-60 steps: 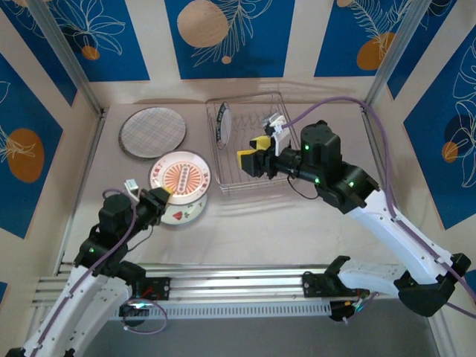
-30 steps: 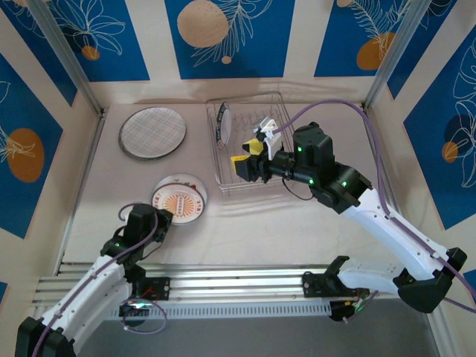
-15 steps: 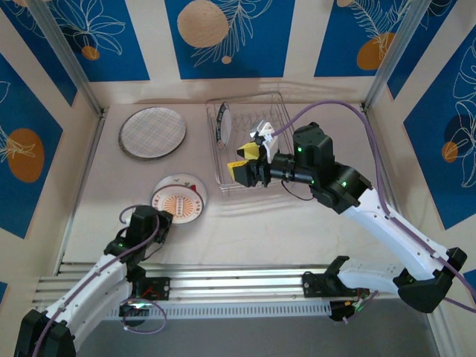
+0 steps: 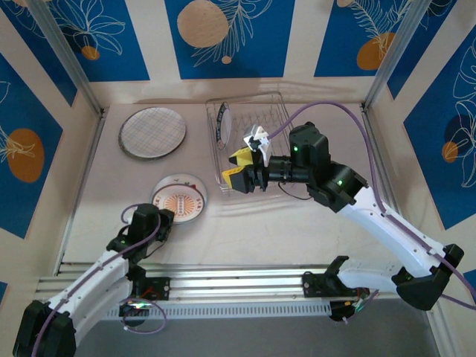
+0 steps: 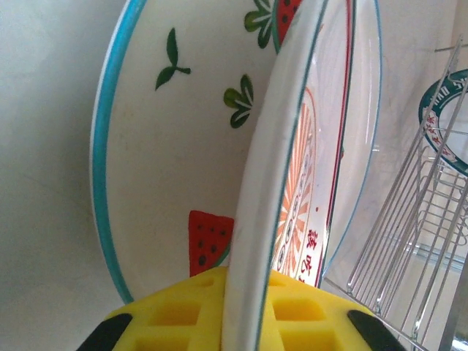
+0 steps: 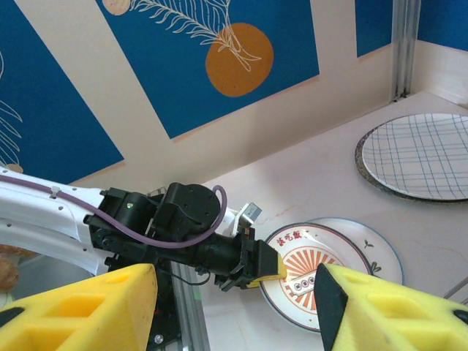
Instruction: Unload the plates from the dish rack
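The left gripper (image 4: 165,217) has its yellow pads (image 5: 172,316) tight on either side of the sunburst plate (image 5: 300,212), at its near rim, with no gap showing between foam and china. The right gripper (image 4: 236,173) has its fingers (image 6: 95,307) wide apart with nothing between them. The table (image 4: 297,223) is pale and walled on three sides by blue and cream panels. The rack (image 4: 260,111) sits at its far middle, and the right gripper hangs over the rack's near left part, pointing left; whether it touches the wire I cannot tell. Well left of the rack lies the grid plate (image 4: 152,132), flat on a slightly wider grey plate (image 6: 365,175) whose rim shows round it. Nearer the arms, to the left of the rack's near corner, the melon plate (image 5: 168,168) lies flat on the table, blue-edged, with red slices and green leaves on white. The sunburst plate rests on top of it, smaller, and is tipped up at the gripped rim. One green-rimmed plate (image 4: 222,123) stands on edge in the rack's left slots, apart from both grippers
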You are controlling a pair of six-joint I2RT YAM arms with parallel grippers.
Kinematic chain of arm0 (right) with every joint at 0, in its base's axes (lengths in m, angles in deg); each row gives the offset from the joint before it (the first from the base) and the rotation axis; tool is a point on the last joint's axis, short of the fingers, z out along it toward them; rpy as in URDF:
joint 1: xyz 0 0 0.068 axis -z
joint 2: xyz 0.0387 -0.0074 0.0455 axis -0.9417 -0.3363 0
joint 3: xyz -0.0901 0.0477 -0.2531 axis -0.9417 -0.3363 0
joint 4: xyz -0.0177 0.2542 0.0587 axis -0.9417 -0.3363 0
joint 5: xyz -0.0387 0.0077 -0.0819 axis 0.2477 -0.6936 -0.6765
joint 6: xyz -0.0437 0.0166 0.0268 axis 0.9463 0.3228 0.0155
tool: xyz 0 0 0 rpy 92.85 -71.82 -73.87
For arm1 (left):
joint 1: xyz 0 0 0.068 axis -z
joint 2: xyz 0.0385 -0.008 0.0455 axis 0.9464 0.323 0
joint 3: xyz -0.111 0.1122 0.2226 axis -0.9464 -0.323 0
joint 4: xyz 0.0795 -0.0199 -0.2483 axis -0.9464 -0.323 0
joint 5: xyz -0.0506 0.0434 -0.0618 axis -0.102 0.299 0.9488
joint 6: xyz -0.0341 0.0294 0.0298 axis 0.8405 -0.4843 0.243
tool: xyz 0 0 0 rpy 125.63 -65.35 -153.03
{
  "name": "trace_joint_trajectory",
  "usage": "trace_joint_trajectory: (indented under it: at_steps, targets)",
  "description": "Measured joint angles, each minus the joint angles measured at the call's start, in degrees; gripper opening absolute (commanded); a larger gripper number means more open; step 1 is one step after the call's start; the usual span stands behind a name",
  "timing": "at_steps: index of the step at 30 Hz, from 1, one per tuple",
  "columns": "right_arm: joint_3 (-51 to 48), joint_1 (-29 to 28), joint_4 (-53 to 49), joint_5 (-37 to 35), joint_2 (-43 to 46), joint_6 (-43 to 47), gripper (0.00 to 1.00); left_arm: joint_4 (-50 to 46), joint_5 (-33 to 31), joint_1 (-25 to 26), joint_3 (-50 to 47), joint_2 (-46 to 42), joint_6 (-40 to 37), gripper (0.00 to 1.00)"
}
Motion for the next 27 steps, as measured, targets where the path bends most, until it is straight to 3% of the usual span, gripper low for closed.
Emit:
trace_joint_trajectory:
  at_steps: [8, 19, 27]
  targets:
    - [0.0, -0.02, -0.09, -0.07, 0.02, -0.02, 0.6, -1.46, 0.22, -0.02, 0.42, 0.55, 1.55, 0.42]
    - [0.02, -0.04, -2.01, -2.73, -1.57, -0.68, 0.61, -5.38, 0.42, -0.28, 3.04, 0.17, 3.04, 0.6]
    - [1.62, -0.02, -5.53, -6.86, -3.3, -1.73, 0.61, -8.61, 0.44, -0.39, 4.52, 0.17, 4.24, 0.65]
